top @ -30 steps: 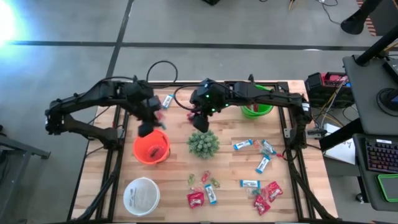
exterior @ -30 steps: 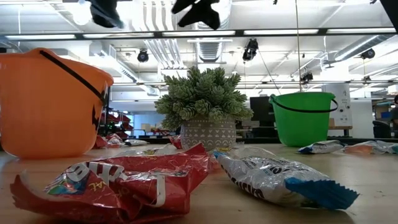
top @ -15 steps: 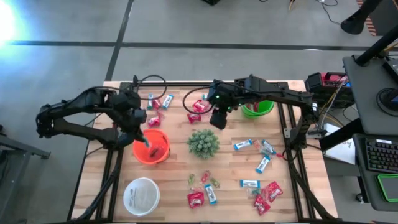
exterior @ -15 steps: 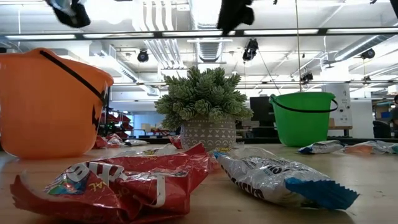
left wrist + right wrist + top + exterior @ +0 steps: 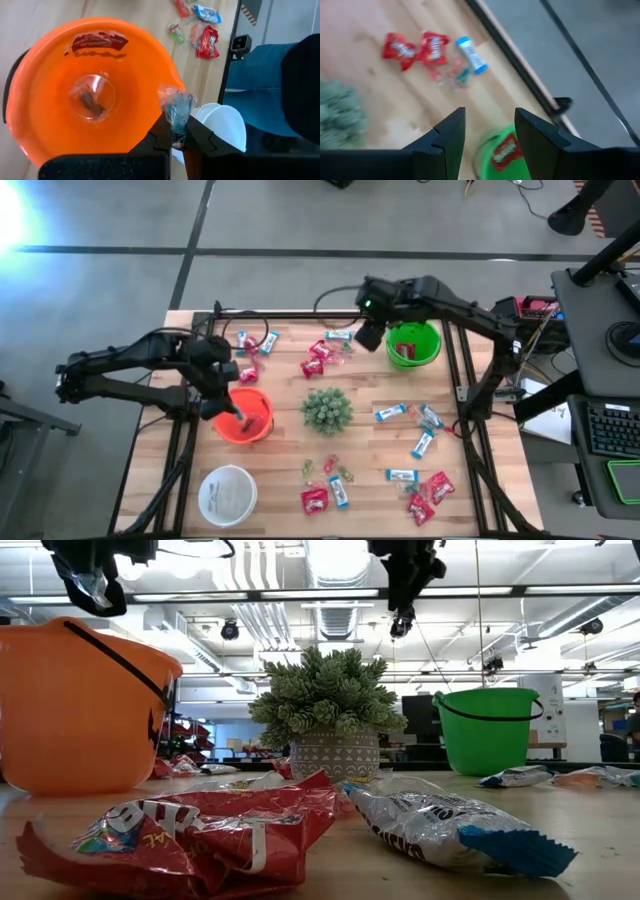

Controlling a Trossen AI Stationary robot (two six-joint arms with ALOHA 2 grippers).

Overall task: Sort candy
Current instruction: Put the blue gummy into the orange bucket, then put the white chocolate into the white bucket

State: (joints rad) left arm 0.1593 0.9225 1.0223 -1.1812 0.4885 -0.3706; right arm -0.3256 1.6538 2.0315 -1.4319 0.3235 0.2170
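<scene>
Over the slatted wooden worktop (image 5: 280, 470) in the high view, the left gripper (image 5: 228, 402) is hanging above the round orange plastic bucket (image 5: 244, 417), while the right gripper (image 5: 368, 337) is hovering beside the green plastic bucket (image 5: 414, 345); red packets and blue-and-white bars of candy (image 5: 415, 480) are lying scattered around the spiky green potted plant (image 5: 327, 410), near a round white bowl (image 5: 228, 492). In the low view, both grippers are showing high above the buckets. In the left wrist view, the left gripper's fingers (image 5: 160, 135) are pinching a small clear-wrapped sweet (image 5: 176, 110) above the orange bucket's rim. In the right wrist view, the right gripper's fingers (image 5: 449, 137) are standing spread and empty, with a red packet (image 5: 504, 151) lying inside the green bucket.
</scene>
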